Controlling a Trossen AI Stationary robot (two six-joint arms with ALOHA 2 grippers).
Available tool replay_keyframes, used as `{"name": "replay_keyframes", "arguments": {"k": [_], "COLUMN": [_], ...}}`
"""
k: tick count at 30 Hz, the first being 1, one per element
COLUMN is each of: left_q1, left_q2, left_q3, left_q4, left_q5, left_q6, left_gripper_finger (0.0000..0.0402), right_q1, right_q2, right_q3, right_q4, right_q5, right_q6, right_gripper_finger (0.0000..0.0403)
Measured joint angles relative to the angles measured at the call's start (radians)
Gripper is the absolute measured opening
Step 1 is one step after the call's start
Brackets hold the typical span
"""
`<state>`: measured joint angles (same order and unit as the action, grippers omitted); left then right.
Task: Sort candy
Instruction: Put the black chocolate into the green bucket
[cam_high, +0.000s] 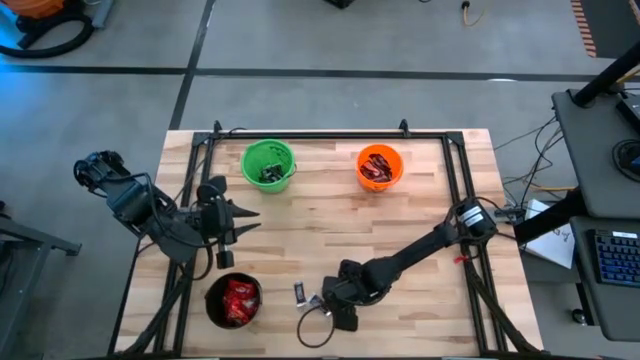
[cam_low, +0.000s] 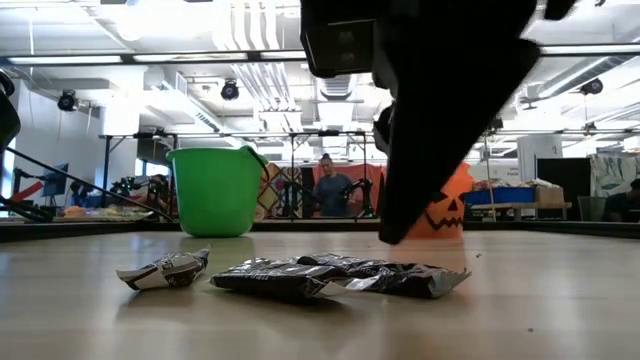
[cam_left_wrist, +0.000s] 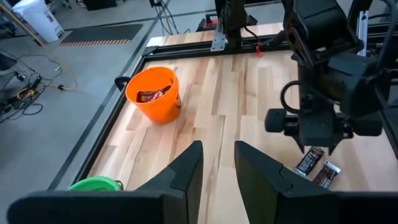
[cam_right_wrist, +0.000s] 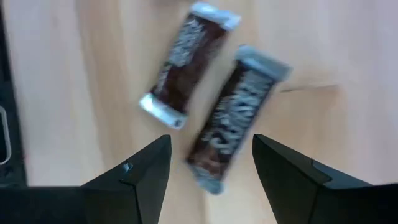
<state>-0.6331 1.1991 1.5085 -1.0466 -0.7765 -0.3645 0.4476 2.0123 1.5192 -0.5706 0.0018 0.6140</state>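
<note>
Right wrist view shows the right gripper (cam_right_wrist: 208, 165) hanging just above two dark bars, fingers spread and empty. To take the nearer bar (cam_right_wrist: 233, 118) cleanly, I would drop straight down so the fingers straddle its narrow width, clear of the second bar (cam_right_wrist: 186, 65) beside it. Both lie flat on the counter (cam_right_wrist: 329, 56), long axes running from lower left to upper right. Left gripper (cam_high: 235, 222) waits at the frame's left in the high view, fingers slightly parted, holding nothing.
</note>
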Motion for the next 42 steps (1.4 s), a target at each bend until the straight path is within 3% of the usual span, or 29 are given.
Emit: {"name": "replay_keyframes", "arguments": {"k": [7, 14, 23, 27, 35, 42], "left_q1": [0.000, 0.000, 0.000, 0.000, 0.000, 0.000], "left_q2": [0.000, 0.000, 0.000, 0.000, 0.000, 0.000], "left_q3": [0.000, 0.000, 0.000, 0.000, 0.000, 0.000], "left_q4": [-0.005, -0.008, -0.010, -0.010, -0.010, -0.010], "left_q5": [-0.001, -0.001, -0.002, -0.003, -0.003, -0.003], "left_q6": [-0.003, -0.015, -0.019, -0.021, -0.038, -0.038], "left_gripper_finger": [0.0077, 0.0077, 0.0077, 0.0077, 0.0077, 0.0077], "right_q1": [0.003, 0.004, 0.004, -0.011, -0.024, -0.038], "right_q2": [0.002, 0.001, -0.002, -0.002, -0.004, -0.025], "right_q3": [-0.038, -0.101, -0.158, -0.163, -0.164, -0.167], "right_q4": [0.002, 0.110, 0.161, 0.153, 0.137, 0.130], "right_q5": [0.026, 0.031, 0.129, 0.132, 0.174, 0.174], "right_q6": [0.000, -0.003, -0.039, -0.048, -0.060, -0.052], "right_gripper_finger": [0.0219, 0.0219, 0.0213, 0.0179, 0.0074, 0.0052]}}
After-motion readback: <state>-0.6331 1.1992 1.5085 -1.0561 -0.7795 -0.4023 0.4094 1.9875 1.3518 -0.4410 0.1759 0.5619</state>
